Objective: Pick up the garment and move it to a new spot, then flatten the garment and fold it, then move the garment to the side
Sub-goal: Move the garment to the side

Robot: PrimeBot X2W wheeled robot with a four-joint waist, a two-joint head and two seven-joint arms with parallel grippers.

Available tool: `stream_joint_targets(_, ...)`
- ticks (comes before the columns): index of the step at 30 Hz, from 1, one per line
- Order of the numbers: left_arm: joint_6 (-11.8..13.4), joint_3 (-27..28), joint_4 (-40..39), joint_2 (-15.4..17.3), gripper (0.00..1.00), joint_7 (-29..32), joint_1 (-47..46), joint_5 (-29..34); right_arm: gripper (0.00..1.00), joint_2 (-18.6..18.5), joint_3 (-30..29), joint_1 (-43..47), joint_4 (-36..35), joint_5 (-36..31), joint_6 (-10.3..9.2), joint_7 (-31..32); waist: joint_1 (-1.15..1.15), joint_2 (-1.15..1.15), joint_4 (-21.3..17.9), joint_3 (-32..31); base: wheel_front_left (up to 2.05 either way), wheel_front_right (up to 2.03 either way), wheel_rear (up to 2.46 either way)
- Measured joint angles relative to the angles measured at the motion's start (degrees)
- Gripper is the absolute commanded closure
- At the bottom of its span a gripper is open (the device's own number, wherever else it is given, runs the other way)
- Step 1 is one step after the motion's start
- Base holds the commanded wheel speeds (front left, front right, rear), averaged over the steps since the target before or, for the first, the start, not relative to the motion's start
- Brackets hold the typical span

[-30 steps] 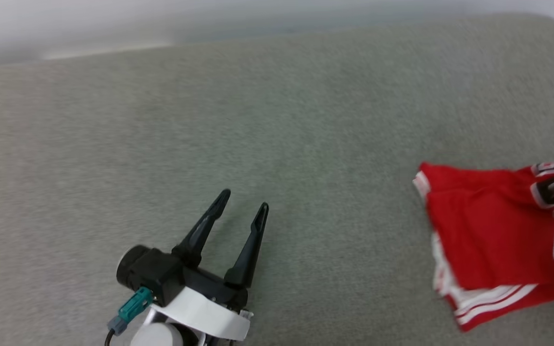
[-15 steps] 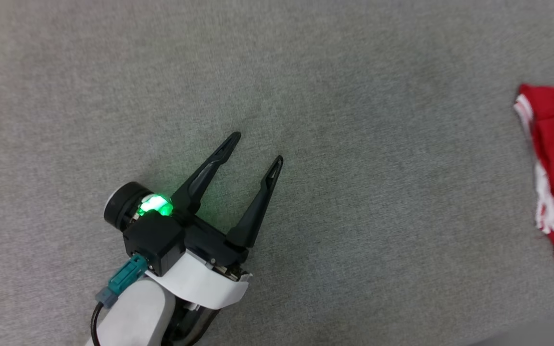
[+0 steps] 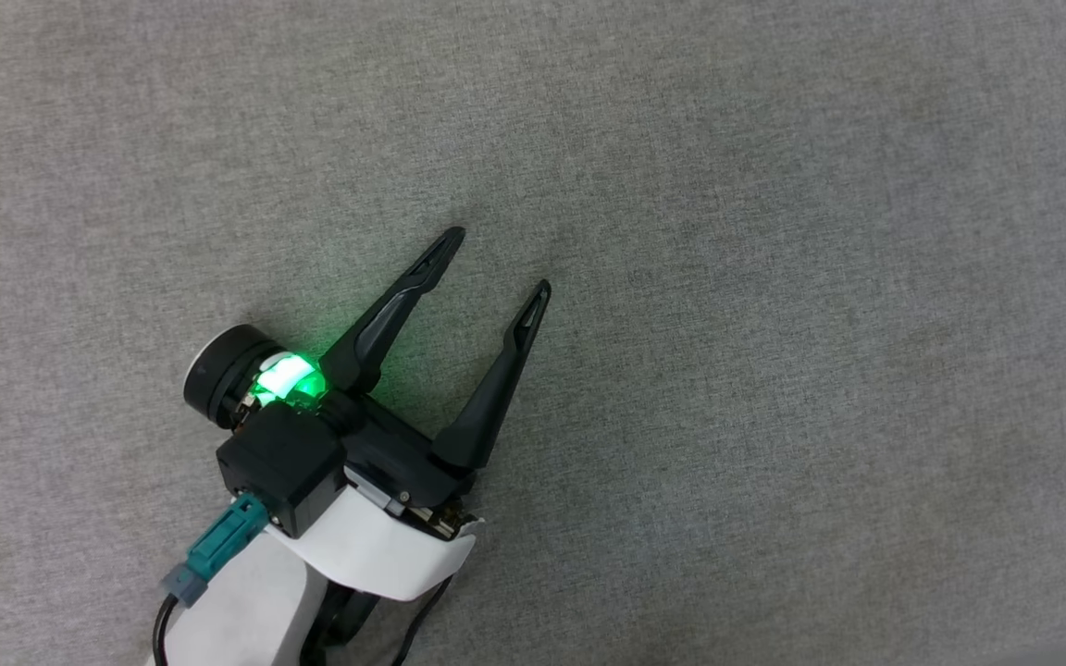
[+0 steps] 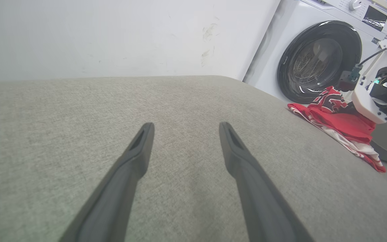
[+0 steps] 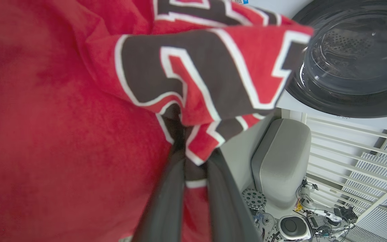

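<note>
**A:** What is the left gripper (image 3: 498,263) doing?

**B:** Its two dark fingers (image 3: 385,319) are spread wide with nothing between them, low over the grey fabric surface (image 3: 774,388). A green light (image 3: 285,381) glows at its wrist.

**A:** And the right gripper (image 5: 188,158)?

**B:** It is pinched tight on the garment (image 5: 62,134). A fold of the black, white-outlined lettering (image 5: 180,74) is caught between its fingers near the tips, and plain red cloth spreads to their left.

**A:** Where is the garment from the left claw?

**B:** Well off to its right and farther out, bunched at the rounded edge of the grey surface. The striped trim (image 4: 358,149) trails toward the near side. The right arm's white wrist (image 4: 370,104) sits just beyond it.

**A:** And farther out?

**B:** A white washing machine (image 4: 317,60) with a dark round door stands behind the garment. A pale wall (image 4: 113,33) runs straight ahead of the left fingers.
</note>
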Motion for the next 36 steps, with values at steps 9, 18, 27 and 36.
stream_joint_targets(9, 0.0, 0.55, 1.18, -1.63, 0.0, 0.0, 0.97, -0.46, 0.0, 2.07, -1.98, -1.07, -0.4, -2.8, -0.01, 2.04, 0.0, 0.0, 0.43, -3.42, 0.0, 0.0, 0.0)
stream_joint_targets(18, 0.0, 5.76, 3.89, -4.23, 0.0, 0.0, 4.83, -1.72, 0.0, 4.85, -2.41, -0.75, -11.07, 2.66, -0.01, 1.63, -0.01, 0.0, 1.27, -11.77, 0.0, 0.0, 0.0)
stream_joint_targets(27, 0.02, 15.17, 6.32, -7.33, 0.0, 0.0, 10.63, -0.65, 0.0, 17.37, -6.13, 6.22, -25.1, 11.16, -0.03, -6.02, -0.01, 0.0, 3.82, -20.99, 0.0, 0.0, 0.0)
stream_joint_targets(36, 0.02, 20.5, 8.73, -10.04, 0.0, 0.0, 16.19, 0.38, 0.0, 30.88, -5.3, 18.46, -36.99, 14.7, -0.03, -15.05, -0.02, 0.0, 7.07, -28.0, 0.0, 0.0, 0.0)
